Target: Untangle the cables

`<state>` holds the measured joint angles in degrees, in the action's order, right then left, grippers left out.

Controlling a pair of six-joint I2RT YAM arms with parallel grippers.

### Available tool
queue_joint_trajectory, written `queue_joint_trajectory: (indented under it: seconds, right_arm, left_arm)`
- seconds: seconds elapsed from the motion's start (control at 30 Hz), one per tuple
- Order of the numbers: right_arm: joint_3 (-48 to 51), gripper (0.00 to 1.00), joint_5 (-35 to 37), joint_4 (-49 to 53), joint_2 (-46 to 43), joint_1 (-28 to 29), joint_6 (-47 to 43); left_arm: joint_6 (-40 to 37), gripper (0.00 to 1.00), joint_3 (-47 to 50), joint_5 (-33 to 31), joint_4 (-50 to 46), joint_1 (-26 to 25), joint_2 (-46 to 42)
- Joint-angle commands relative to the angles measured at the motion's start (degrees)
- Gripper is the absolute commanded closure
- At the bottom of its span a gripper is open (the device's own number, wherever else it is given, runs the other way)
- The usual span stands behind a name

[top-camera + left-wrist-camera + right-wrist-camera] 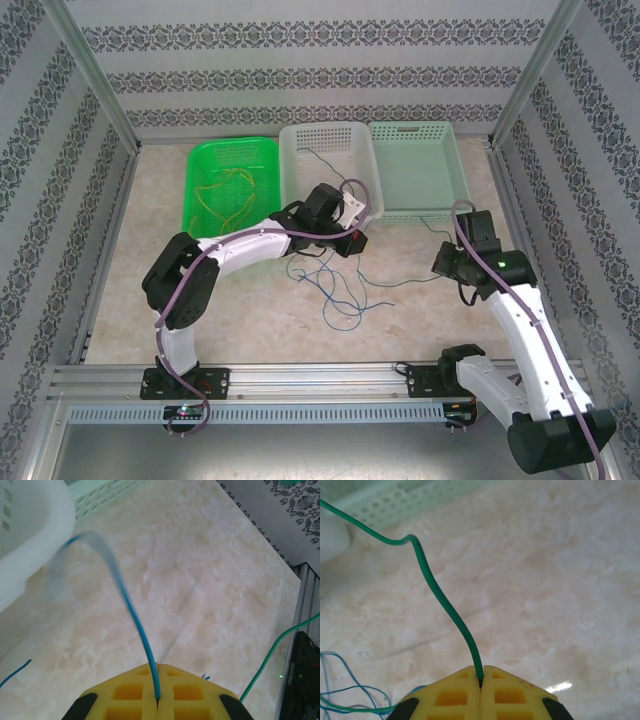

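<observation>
On the beige marbled surface (250, 340), your left pincer (157, 700) pinched the thin blue cable (131, 615), your right pincer (480, 685) the thin green cable (445, 605); their tangle (335, 295) lay nearer the left.

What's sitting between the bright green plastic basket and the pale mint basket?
A white plastic lattice basket fills that gap, as the top external view shows.
</observation>
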<state>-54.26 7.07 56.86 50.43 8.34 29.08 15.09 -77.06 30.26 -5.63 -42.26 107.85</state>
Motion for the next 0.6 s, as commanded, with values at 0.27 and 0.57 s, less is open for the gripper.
queue_joint_trajectory:
  seconds: [0.27, 0.57]
  right_arm:
    - [-11.14, 1.0, -6.11, -2.42, -0.73, -0.78, -5.68]
    - [-17.08, 1.0, -11.36, -8.3, 5.37, -0.87, -7.76]
  left_arm:
    - [1.12, 0.98, -4.69, 1.65, -3.66, 0.16, 5.16]
    - [1.37, 0.42, -5.11, 0.18, -5.18, 0.15, 5.43]
